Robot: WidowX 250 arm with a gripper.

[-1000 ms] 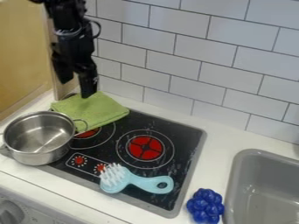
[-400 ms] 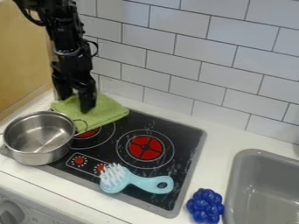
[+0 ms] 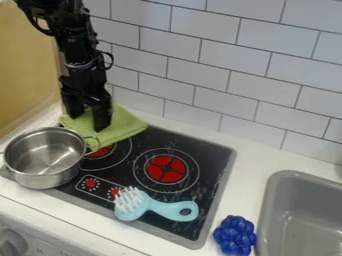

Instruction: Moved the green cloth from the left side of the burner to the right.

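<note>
At the upper left of the camera view, my black gripper [image 3: 87, 116] hangs down with its fingers spread open. Its tips are at the folded green cloth [image 3: 127, 125], over the cloth's left part, and they hide some of it. The cloth lies across the back left corner of the black burner plate [image 3: 217, 162], behind the left red ring. Whether the fingertips press on the fabric I cannot tell.
A steel pot [image 3: 45, 175] stands at the left, close in front of the cloth. A light blue brush [image 3: 160, 207] lies on the front of the stove. Blue toy grapes [image 3: 235, 235] sit beside the grey sink [image 3: 270, 200]. White tiles rise behind.
Over the past second my gripper has come down from above to the cloth, most of the way in the first half. The cloth has hardly moved, and the fingers have stayed apart.
</note>
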